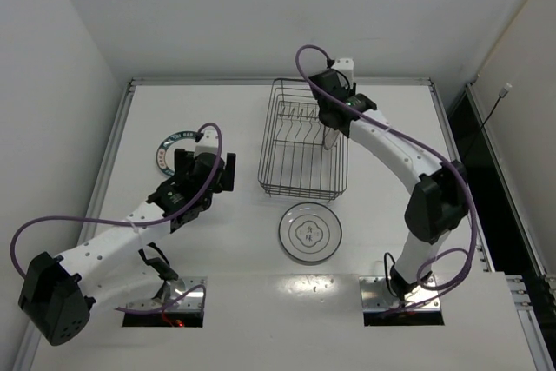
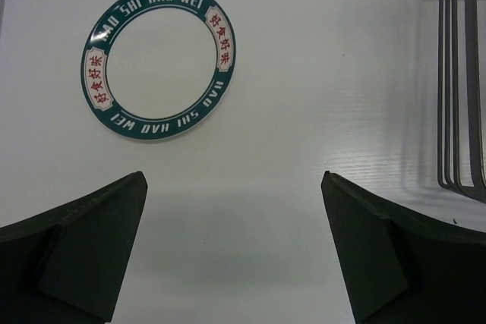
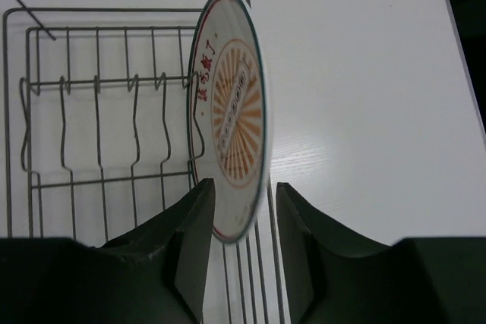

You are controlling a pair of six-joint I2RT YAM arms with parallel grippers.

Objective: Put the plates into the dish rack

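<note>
On the white table (image 1: 217, 241) our orange plate (image 3: 235, 111) stood upright for the rack's (image 1: 302, 141) prongs; right pincer (image 3: 244, 190) slack around it, left pincer (image 2: 234, 178) wide open.

The dish rack (image 1: 295, 188) is formed of thin dark metal wire. The orange-patterned plate (image 3: 235, 119) is glazed smooth and glossy; the table (image 2: 304, 149) is finished slightly shiny white.

Bright, even light with soft shadows; sharp focus.
</note>
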